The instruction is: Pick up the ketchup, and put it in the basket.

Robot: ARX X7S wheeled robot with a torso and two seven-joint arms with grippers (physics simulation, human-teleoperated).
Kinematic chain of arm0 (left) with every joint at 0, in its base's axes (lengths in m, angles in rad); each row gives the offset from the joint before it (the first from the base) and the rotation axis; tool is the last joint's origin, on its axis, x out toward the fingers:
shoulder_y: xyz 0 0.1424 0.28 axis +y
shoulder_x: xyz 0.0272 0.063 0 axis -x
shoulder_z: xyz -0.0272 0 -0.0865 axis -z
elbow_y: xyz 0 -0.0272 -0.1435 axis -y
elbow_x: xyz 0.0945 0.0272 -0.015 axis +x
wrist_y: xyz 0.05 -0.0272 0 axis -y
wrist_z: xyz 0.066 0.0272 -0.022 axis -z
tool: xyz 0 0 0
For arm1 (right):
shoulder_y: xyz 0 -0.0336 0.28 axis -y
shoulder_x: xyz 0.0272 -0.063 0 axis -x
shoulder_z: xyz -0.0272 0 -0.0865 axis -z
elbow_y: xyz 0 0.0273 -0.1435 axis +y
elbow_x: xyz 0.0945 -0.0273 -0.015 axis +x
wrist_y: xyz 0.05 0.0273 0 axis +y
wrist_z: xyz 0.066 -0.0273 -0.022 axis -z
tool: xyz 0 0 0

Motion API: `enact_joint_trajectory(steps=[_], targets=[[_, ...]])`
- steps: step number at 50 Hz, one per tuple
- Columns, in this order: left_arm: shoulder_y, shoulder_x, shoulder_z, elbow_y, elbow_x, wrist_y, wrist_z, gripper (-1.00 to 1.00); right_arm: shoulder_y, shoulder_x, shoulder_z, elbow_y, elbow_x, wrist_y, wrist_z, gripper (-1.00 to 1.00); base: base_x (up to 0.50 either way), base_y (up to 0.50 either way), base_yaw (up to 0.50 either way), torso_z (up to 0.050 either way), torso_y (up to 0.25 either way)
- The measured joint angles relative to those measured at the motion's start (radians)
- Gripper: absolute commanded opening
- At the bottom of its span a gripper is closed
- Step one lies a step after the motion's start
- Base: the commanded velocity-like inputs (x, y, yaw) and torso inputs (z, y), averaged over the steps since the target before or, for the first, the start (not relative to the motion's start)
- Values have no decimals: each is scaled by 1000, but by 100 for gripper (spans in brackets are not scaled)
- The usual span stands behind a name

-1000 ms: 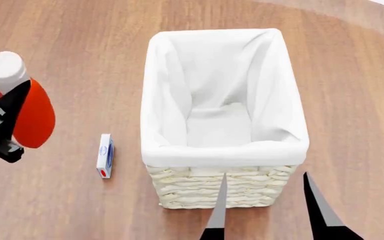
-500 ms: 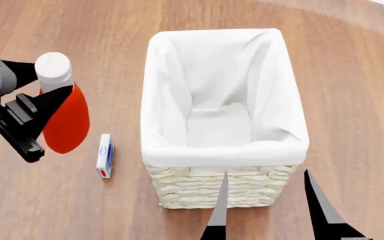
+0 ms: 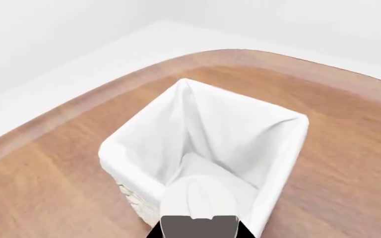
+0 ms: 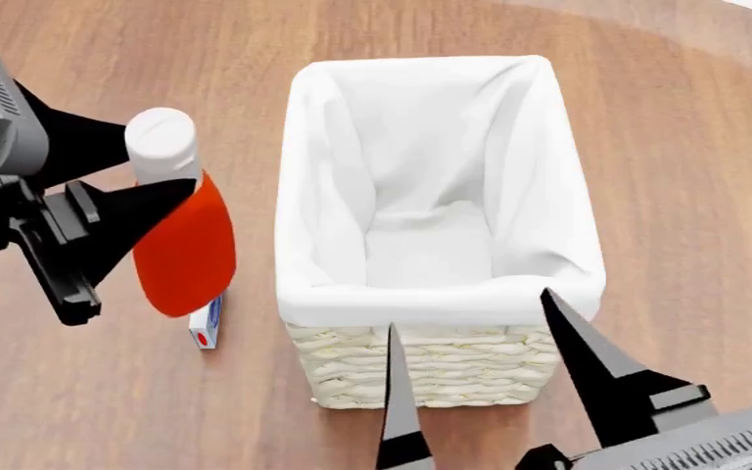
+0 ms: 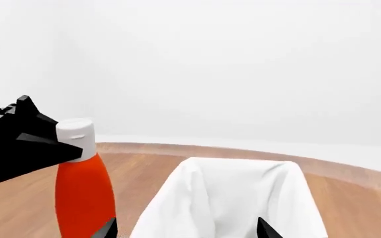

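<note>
Wooden tabletop [image 4: 689, 157] with a curved edge fills the head view; both wrist views add a plain white wall behind it. At centre stands the basket [image 4: 435, 372], its white liner [image 4: 442, 294] folded over the rim.

The left gripper [image 4: 154, 191] is closed on the ketchup [image 4: 187, 250], its 2 fingers clamping the neck just below the white cap [image 4: 162, 145]. The bottle hangs upright in the air just beside the basket's left wall, outside the rim. A small white-and-blue box [image 4: 205, 326] lies on the table, partly hidden under the bottle; neither wrist view shows it.

The left wrist view shows the cap [image 3: 198, 201] from above against the liner [image 3: 243, 129].

The right gripper [image 4: 481, 377] is empty, its 2 fingers spread wide over the basket's near wall. The right wrist view shows the bottle [image 5: 83, 193] side-on, left of the basket [image 5: 230, 198].
</note>
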Motion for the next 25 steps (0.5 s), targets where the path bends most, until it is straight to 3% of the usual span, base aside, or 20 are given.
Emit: enact_joint_trajectory(steps=[11, 25], targets=[[-36, 33, 6, -54, -4, -7, 17, -100, 143, 80, -18, -48, 140, 132, -17, 100, 0, 0, 0, 0, 1], [-67, 58, 9, -92, -12, -21, 23, -100, 323, 85, -79, -60, 228, 256, -19, 100, 0, 0, 0, 1, 1]])
